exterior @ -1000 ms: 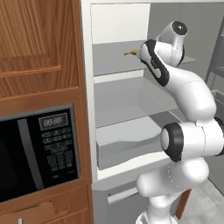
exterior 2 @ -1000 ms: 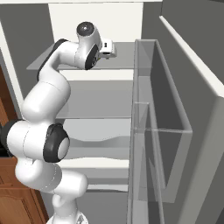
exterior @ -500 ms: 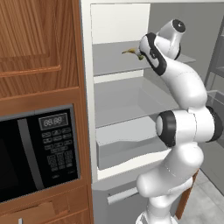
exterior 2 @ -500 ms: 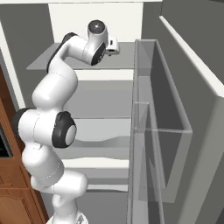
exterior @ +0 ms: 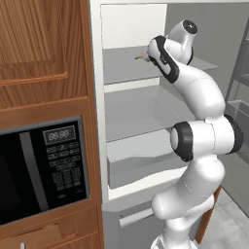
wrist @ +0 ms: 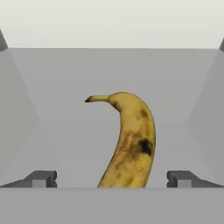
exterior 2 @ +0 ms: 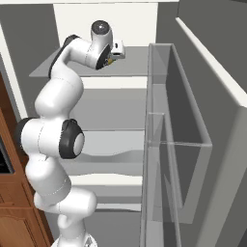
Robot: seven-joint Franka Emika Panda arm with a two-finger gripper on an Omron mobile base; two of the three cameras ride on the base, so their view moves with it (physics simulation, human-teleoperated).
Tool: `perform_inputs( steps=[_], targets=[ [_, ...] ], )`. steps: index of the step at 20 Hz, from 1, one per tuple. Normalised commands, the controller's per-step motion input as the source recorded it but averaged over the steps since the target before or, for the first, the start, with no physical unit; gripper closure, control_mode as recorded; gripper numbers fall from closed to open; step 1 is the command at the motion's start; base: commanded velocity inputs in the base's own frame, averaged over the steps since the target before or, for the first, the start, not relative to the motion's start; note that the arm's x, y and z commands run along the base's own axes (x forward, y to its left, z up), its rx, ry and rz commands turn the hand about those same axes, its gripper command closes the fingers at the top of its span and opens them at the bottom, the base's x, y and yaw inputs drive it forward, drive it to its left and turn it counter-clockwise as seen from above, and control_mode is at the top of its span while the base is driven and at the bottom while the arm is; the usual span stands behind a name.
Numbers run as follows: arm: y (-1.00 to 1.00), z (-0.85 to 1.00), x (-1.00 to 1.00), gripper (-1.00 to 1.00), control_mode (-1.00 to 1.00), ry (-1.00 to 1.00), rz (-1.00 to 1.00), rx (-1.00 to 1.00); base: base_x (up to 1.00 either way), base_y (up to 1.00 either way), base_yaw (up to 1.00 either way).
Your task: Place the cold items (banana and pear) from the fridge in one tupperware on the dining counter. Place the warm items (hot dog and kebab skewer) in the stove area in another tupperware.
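Curved yellow banana (wrist: 131, 144) with brown blotches and dark stem lies on the pale grey upper shelf (exterior: 124, 63) of the white-walled fridge (exterior: 131, 29); gripper (wrist: 113, 178) spread wide, one fingertip either side of the banana, not gripping it.

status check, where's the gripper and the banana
Gripper open, reaching onto the upper fridge shelf. Banana lies between the fingertips, not gripped. Nothing in the way.
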Motion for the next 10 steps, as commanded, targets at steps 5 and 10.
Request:
perform_inputs(
  steps=[5,10],
  targets=[
    [-0.17,-0.54,0.56,-1.00,-1.00,0.00,0.00,-0.03,0.00,0.00,0.00],
    [-0.40,-0.47,0.62,1.00,-1.00,0.02,0.00,-0.01,0.00,0.00,0.00]
  ],
)
